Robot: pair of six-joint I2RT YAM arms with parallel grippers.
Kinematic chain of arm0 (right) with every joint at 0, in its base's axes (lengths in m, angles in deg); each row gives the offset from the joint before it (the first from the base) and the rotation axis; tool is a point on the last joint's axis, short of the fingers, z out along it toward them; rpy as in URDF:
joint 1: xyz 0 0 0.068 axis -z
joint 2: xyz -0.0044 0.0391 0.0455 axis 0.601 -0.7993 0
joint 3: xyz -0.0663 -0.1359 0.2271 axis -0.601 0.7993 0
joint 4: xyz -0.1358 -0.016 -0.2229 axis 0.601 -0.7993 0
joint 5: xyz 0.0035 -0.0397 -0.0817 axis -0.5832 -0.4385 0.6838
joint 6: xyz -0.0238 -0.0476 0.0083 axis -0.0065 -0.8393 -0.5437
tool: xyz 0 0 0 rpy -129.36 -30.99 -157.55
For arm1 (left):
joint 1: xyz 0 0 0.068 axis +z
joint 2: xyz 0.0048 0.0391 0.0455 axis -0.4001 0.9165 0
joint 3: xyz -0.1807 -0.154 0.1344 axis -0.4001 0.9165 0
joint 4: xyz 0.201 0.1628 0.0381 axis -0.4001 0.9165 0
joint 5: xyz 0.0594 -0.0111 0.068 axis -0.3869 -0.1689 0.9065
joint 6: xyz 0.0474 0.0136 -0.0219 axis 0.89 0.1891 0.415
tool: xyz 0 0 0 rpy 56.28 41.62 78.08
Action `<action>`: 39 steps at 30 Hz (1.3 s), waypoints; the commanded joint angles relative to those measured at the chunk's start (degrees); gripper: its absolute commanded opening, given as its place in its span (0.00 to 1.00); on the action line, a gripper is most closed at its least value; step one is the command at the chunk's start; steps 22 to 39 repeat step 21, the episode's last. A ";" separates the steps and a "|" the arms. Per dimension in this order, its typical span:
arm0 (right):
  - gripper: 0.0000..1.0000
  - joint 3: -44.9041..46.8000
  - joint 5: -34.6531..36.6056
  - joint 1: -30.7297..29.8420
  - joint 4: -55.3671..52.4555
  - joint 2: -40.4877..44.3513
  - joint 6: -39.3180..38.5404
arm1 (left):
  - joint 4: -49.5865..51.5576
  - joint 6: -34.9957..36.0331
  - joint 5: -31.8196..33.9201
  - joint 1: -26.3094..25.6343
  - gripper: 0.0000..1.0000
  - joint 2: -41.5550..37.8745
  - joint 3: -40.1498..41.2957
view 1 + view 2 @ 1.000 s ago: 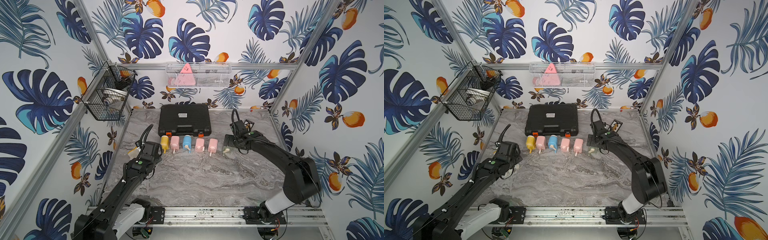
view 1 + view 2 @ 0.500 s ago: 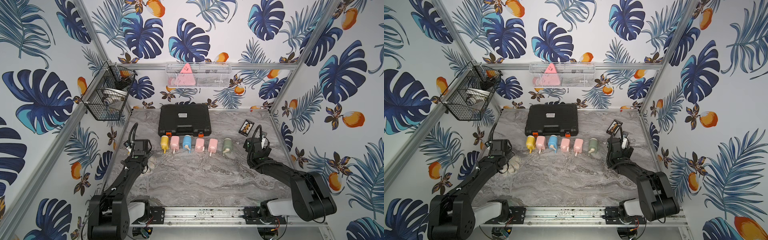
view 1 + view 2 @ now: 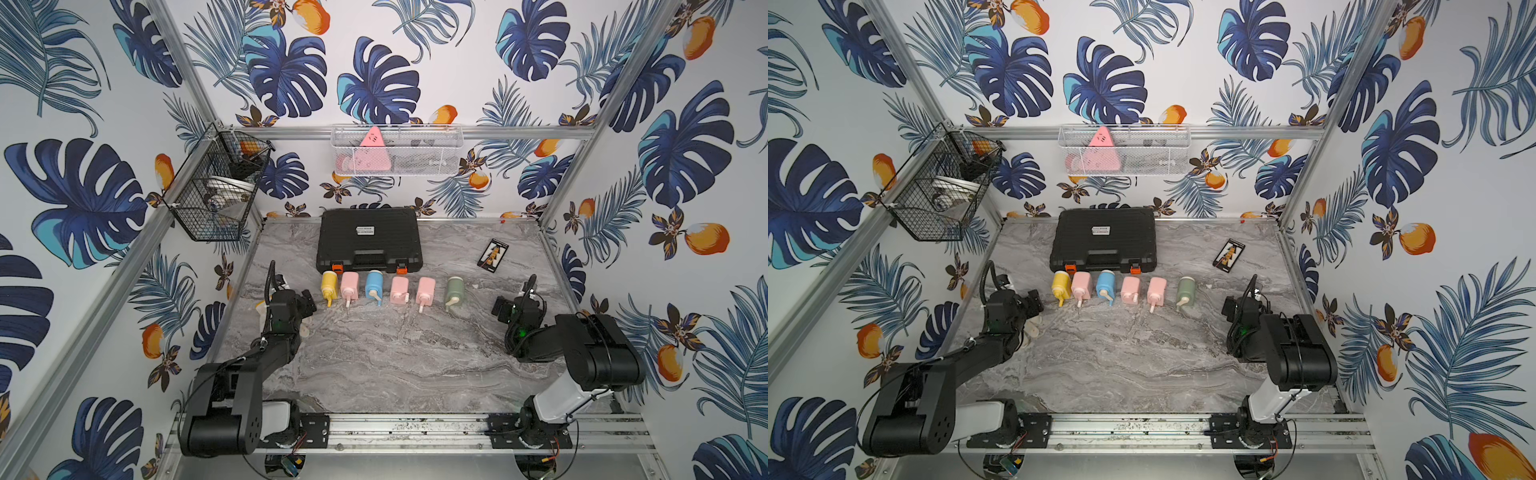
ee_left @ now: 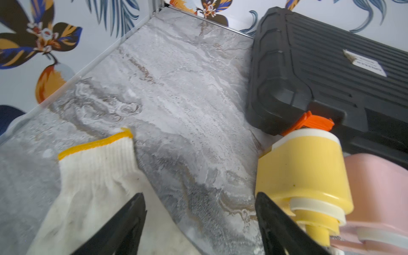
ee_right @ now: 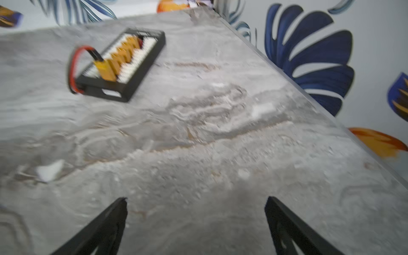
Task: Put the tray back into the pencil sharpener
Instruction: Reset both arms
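Both pincers stand apart and empty. The left pincer [image 4: 199,198] is low at the left edge of the bench [image 3: 374,353], between a white glove [image 4: 95,176] and the yellow sharpener [image 4: 302,172]. The right pincer [image 5: 196,198] is over bare bench near the right edge.

Six sharpeners lie in a row along the front of the black case [image 3: 369,239], from yellow to the green sharpener [image 3: 453,291]. No loose tray is visible; the tray is judged to be seated.

Hazards:
- A sideways sweep of the left arm may strike the yellow sharpener and jolt its tray out.
- The left pincer may snag the glove.

Containers:
- The case is latched; its contents are hidden.
- The wire basket [image 3: 216,195] holds pale items, unidentifiable.
- The mesh basket [image 3: 436,151] holds a pink triangle [image 3: 372,151].
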 commanded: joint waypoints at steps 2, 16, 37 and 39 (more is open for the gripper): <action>1.00 -1.72 -2.17 0.13 6.51 -0.71 -0.29 | -17.47 8.05 -5.12 -0.25 0.82 3.77 2.15; 1.00 -4.08 -4.64 0.64 0.74 -0.48 0.45 | -26.42 14.24 -2.41 -6.75 0.99 18.12 -0.16; 1.00 -3.39 -7.21 0.63 2.73 -0.78 -1.31 | -28.04 14.42 -0.50 -7.10 0.99 18.28 0.37; 1.00 -3.39 -7.21 0.63 2.73 -0.78 -1.31 | -28.04 14.42 -0.50 -7.10 0.99 18.28 0.37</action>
